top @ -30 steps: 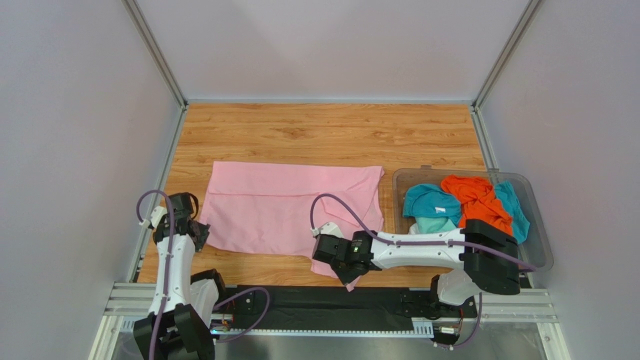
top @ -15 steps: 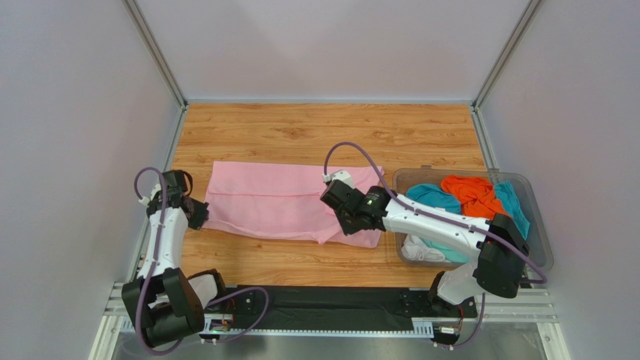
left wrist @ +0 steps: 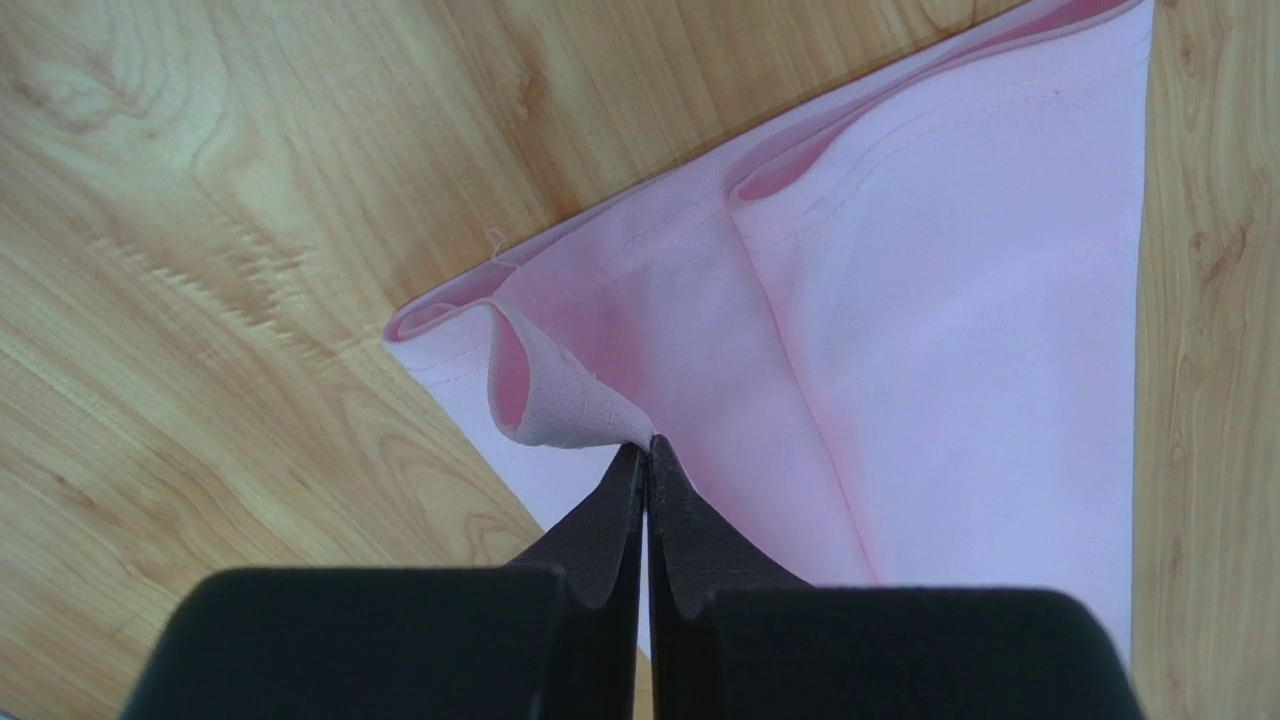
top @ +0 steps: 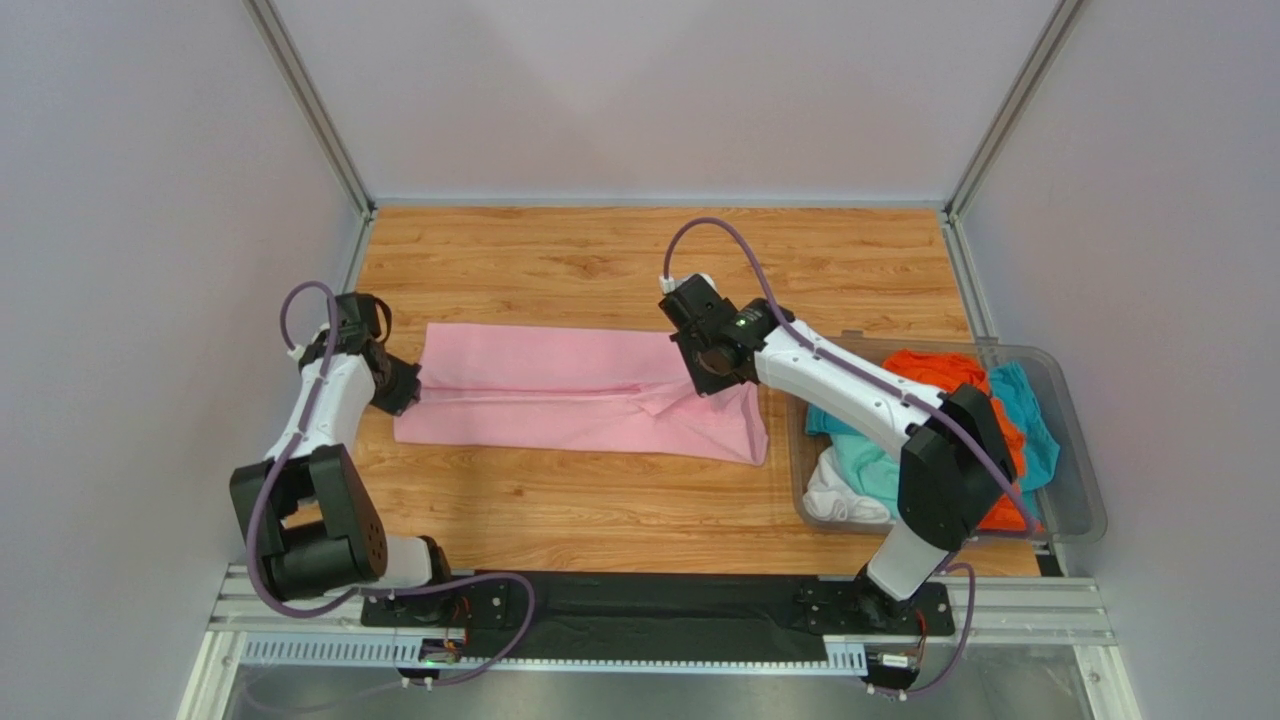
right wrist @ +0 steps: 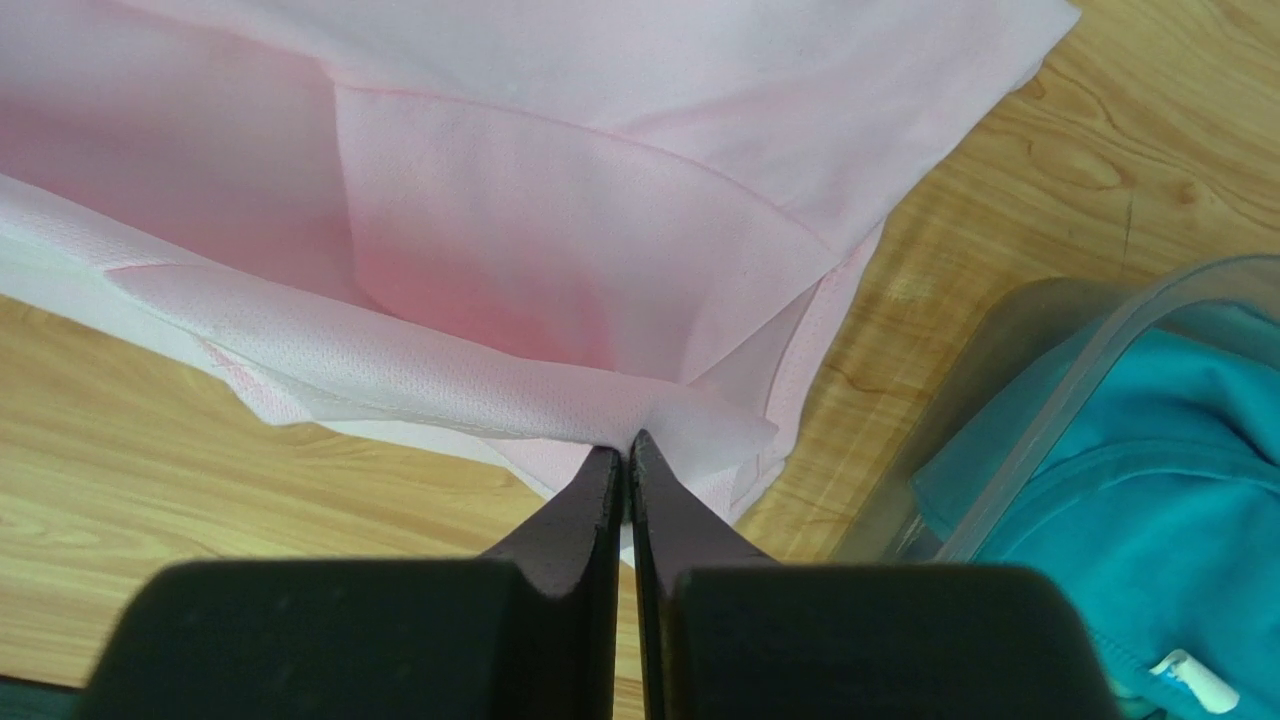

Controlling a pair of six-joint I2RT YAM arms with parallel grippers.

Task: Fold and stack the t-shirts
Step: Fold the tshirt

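A pink t-shirt (top: 579, 408) is laid across the middle of the wooden bench (top: 601, 270) as a long, narrow band running from 9 o'clock to 3 o'clock, with its cloth doubled over lengthways so that a raised seam line is seen along the strip. At the band's 9 o'clock end the left hand (top: 400, 390) is raised above the cloth; in the left wrist view its two fingers are pressed together on a small curled corner of the pink fabric, with the layered hem spread out toward 1 o'clock. Toward the 3 o'clock end, over the far edge of the band, the right hand (top: 718, 372) is raised above the cloth; in the right wrist view its fingers are likewise closed tight on a thin fold of pink fabric, and several overlapping layers are seen fanned out toward 11 o'clock. The shirt's 3 o'clock end is placed just beside the wall of a clear plastic bin (top: 1074, 495), which is stood at about 4 o'clock on the bench. Inside the bin, teal shirts (top: 864, 462), an orange shirt (top: 939, 371) and a white shirt (top: 831, 495) are heaped loosely, the white one at the 7 o'clock corner. The bin's contents are partly covered from above by the right arm (top: 842, 393), which is stretched out over it toward 10 o'clock.
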